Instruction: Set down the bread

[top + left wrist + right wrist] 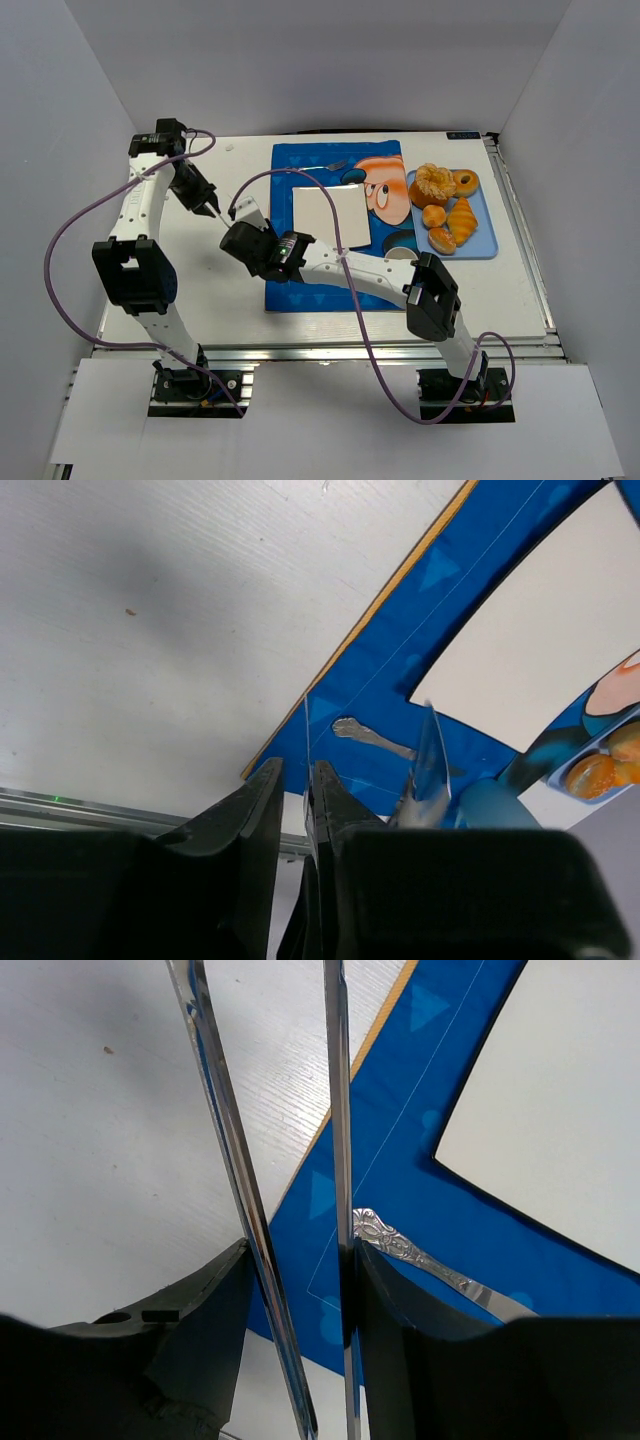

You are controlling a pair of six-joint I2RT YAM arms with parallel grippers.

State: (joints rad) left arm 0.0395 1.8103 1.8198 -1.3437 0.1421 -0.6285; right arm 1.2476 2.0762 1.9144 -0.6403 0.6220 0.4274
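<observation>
The bread, a golden-orange croissant (462, 220), lies on the blue tray (490, 240) at the right, far from both grippers. My right gripper (247, 228) (295, 1250) is over the left edge of the blue placemat (290, 170). It is shut on metal tongs (243, 212) (225, 1130), whose two blades run up between its fingers, still spread apart. My left gripper (213, 210) (297, 765) hangs at the left end of the tongs. Its jaws stand a narrow gap apart with a thin tong blade between them. A tong blade (430, 755) shows in the left wrist view.
A white square plate (330, 215) lies on the placemat's middle. A silver fork (335, 166) (400, 1245) (370, 737) lies on the mat behind it. Two small round buns (434, 215), a ring pastry (465, 182) and a ruffled pastry (433, 182) share the tray.
</observation>
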